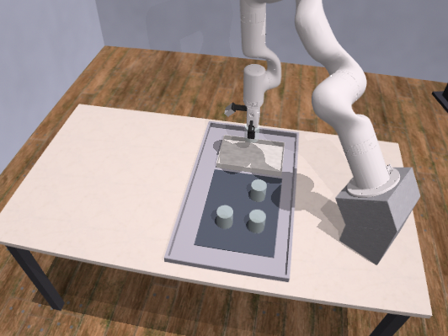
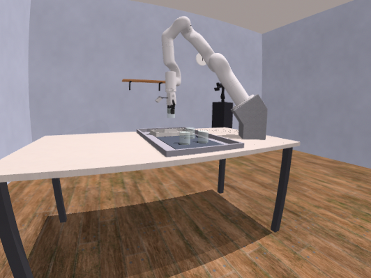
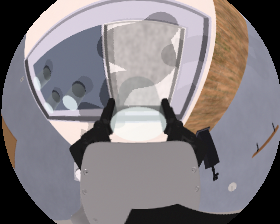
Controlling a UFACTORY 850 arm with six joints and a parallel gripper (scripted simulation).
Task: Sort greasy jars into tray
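My gripper (image 1: 251,134) (image 2: 171,110) (image 3: 138,105) is shut on a pale glass jar (image 2: 170,113) (image 3: 138,123) and holds it in the air above the far end of the light mottled tray (image 1: 271,158) (image 2: 161,132) (image 3: 146,43). In the top view the held jar is hard to make out. Three more jars stand mouth down on the dark drying mat (image 1: 236,238) (image 2: 171,142) (image 3: 69,50): one at the back right (image 1: 258,189), one at the front left (image 1: 225,216) and one at the front right (image 1: 256,221). In the wrist view they show far to the left (image 3: 78,88).
The tray and mat lie inside a grey steel top with a raised border (image 1: 185,230) (image 2: 167,152) on the beige table (image 1: 105,179). The robot's grey base block (image 1: 379,213) stands to the right of the border.
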